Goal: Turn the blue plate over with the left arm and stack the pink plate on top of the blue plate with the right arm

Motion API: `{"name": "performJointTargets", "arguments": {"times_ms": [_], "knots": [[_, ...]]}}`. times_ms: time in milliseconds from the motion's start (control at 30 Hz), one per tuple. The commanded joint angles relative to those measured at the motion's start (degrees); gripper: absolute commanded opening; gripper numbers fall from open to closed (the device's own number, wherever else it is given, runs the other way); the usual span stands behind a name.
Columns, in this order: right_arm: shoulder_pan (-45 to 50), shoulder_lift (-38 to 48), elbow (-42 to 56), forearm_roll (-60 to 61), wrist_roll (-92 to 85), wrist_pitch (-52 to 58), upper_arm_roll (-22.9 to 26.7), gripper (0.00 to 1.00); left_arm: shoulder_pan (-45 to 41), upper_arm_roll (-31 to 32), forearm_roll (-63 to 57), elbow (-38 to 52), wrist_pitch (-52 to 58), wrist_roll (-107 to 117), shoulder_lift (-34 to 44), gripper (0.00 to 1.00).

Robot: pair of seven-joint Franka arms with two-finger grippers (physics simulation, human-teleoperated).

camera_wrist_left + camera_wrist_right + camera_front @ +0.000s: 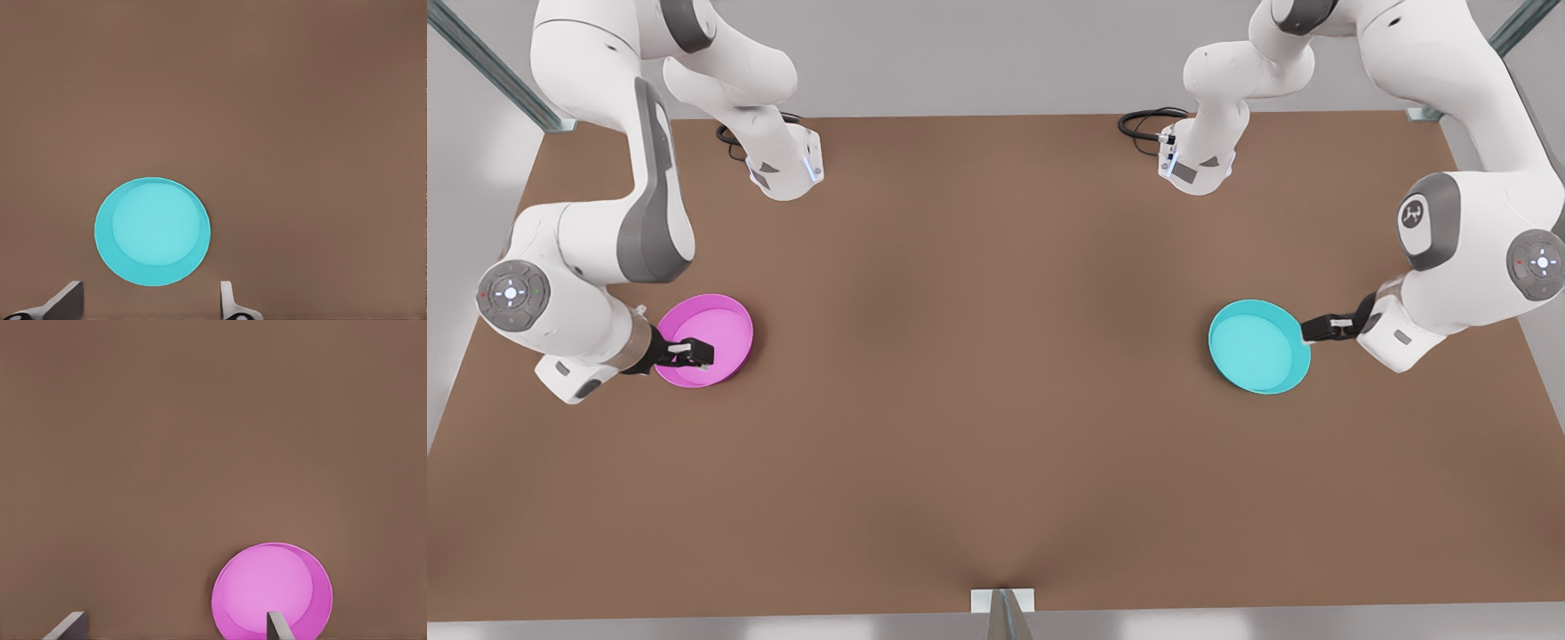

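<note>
The blue plate [1258, 347] lies flat on the brown counter [996, 373], open side up, toward the front view's right. The pink plate [704, 340] lies on the same counter, well apart from the blue plate, toward the front view's left, also open side up with its lighter inside showing.

The left claw [1319, 328] hangs just beside the blue plate, at the rim edge that faces away from the pink plate. In the left wrist view its two fingers [63, 300] stand spread wide with the blue plate [153, 231] seen between and beyond them, nothing gripped.

The right claw [692, 355] sits over the pink plate, above the part of its rim farthest from the blue plate. In the right wrist view its fingers [279, 625] are likewise wide apart; one finger lies in front of the pink plate [271, 590], the other is off to the side over bare counter [200, 453]. Whether that finger touches the plate cannot be told.
</note>
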State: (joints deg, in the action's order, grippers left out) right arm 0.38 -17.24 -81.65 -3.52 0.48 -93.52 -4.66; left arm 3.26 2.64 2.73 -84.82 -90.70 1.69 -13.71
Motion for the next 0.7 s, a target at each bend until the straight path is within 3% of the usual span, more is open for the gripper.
{"name": "performJointTargets", "arguments": {"times_ms": [0, 100, 200, 333, 600, 667], "knots": [[0.14, -0.08, 0.0, -0.26, 0.22, 0.17, 0.09, 1.0, 0.08, 0.0, 0.52, 0.0, 0.0, -0.02, 0.0, 1.0], [0.58, -2.79, -0.61, 0.0, 0.57, 0.35, 0.0, 1.0, 8.14, 0.44, 0.87, 0.0, 0.7, -19.65, -4.2, 1.0], [2.61, -7.37, -0.97, -0.44, -3.74, 1.23, 0.0, 1.0, 18.35, 0.44, 3.32, -4.03, -9.21, -35.09, -12.65, 1.0], [3.84, -16.78, -0.53, -0.97, -3.21, 0.79, 0.0, 1.0, 20.03, 0.44, 13.52, -22.14, -28.3, -35.09, -13.35, 1.0], [4.63, -16.34, 7.12, -1.14, -2.86, 0.53, 0.0, 1.0, 20.73, 0.44, 15.11, -23.03, -29.0, -35.17, -18.63, 1.0], [4.45, -16.51, 6.94, -5.1, -2.95, -4.04, 0.09, 1.0, 20.73, 0.44, 15.02, -23.03, -29.0, -35.17, -19.51, 1.0]]}}
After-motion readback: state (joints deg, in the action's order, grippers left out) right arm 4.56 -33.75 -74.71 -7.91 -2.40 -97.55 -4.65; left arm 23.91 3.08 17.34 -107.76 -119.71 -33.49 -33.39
